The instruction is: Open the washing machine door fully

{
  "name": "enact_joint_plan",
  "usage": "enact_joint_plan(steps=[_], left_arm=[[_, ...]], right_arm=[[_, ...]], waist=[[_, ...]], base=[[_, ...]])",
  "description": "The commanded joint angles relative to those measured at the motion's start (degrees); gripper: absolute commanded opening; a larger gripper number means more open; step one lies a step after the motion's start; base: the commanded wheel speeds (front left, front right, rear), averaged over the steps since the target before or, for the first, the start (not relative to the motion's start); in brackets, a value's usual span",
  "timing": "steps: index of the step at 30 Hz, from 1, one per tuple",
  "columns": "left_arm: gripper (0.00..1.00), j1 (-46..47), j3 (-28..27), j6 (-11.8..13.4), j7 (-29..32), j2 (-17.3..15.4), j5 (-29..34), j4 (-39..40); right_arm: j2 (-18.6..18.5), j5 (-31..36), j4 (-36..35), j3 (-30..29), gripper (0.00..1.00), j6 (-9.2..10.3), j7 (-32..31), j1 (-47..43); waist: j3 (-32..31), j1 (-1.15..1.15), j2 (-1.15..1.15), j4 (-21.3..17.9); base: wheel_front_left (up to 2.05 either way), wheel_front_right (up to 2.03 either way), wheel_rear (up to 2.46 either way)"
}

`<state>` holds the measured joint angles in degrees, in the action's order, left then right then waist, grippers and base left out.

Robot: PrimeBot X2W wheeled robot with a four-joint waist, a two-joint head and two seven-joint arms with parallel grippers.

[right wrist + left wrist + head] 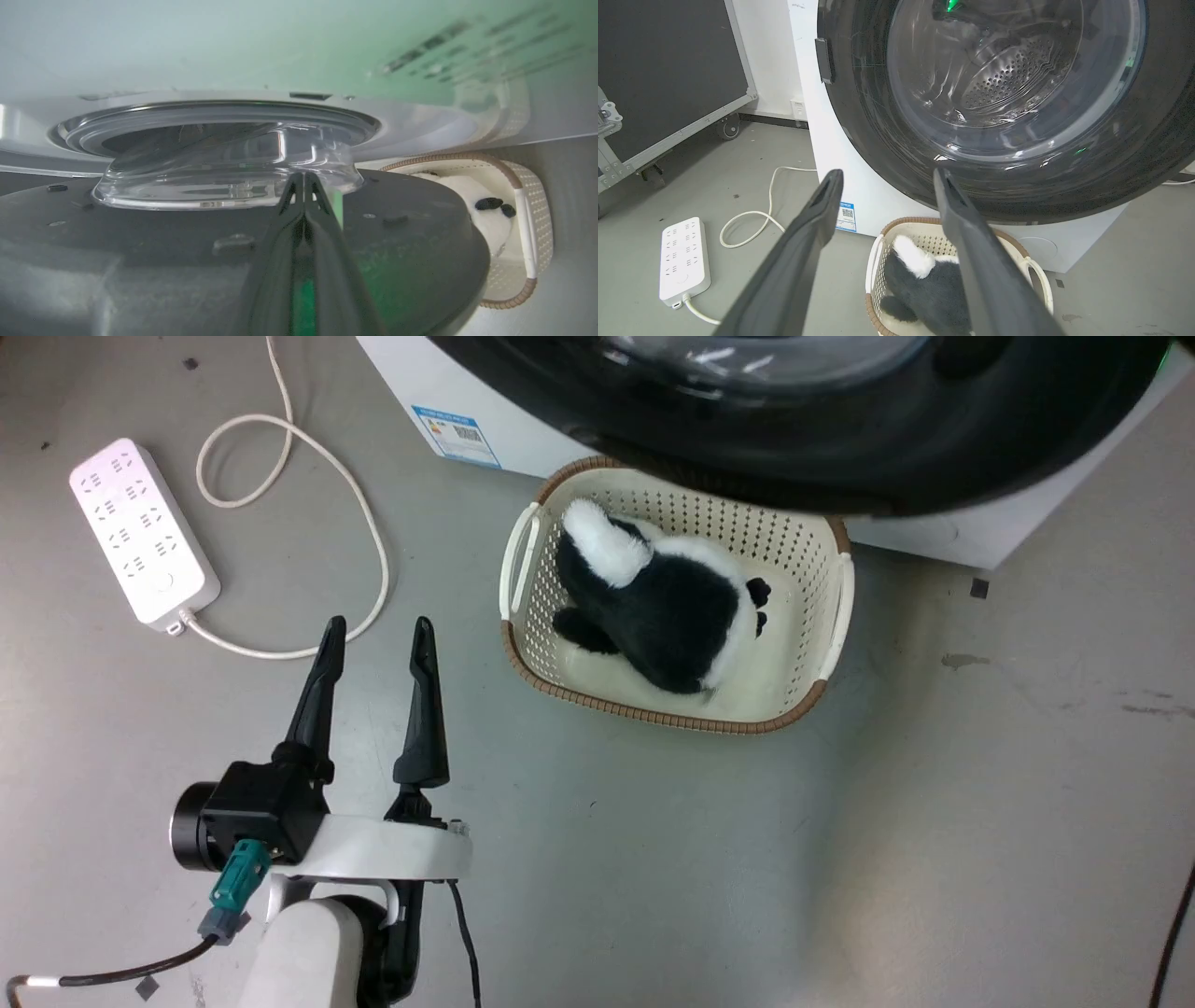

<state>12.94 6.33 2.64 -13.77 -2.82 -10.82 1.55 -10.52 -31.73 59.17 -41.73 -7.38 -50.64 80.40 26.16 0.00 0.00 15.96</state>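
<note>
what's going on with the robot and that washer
The robot is opening the door of the washing machine. Its right claw, shut, reaches in behind the door, tips near the glass bulge; the door is ajar, not fully open. The left claw hangs open over the floor. A basket with a soft toy sits under the door.

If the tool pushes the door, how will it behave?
The door looks stiff and probably heavy: a wide disc with thick glass. Its smooth back may let the right tool slip. Already ajar, it should swing freely.
</note>
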Motion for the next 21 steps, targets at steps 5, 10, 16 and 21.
enact_joint_plan(steps=[5, 10, 16, 21], left_arm=[[1.0, 0.52, -0.26, 0.22, -1.07, -0.06, -1.35, -0.66], [1.0, -0.93, 0.5, -0.06, -1.23, -0.06, -1.26, -1.98], [1.0, -2.97, 1.01, -0.29, -1.23, -0.06, -0.99, -3.25], [1.0, -4.88, 1.01, -0.46, -1.23, -0.06, -0.67, -4.39]], right_arm=[[2.53, -0.7, 1.35, -1.96, 0.0, -0.11, -4.77, -1.89], [4.85, -0.9, -1.8, -1.93, 0.0, -0.11, -8.51, -8.9], [7.33, -3.97, -8.06, -0.95, 0.0, -0.11, -12.85, -17.82], [7.61, -13.75, -8.61, 5.62, 0.0, -0.11, -15.97, -23.86]], waist=[[-2.85, 0.0, 0.0, -0.62], [-7.04, 0.0, 0.0, -1.57], [-11.6, 0.0, 0.0, -2.39], [-14.83, 0.0, 0.0, -2.6]], base=[[0.0, 0.0, 0.0], [0.0, 0.0, 0.0], [0.0, 0.0, 0.0], [0.0, 0.0, 0.0]])
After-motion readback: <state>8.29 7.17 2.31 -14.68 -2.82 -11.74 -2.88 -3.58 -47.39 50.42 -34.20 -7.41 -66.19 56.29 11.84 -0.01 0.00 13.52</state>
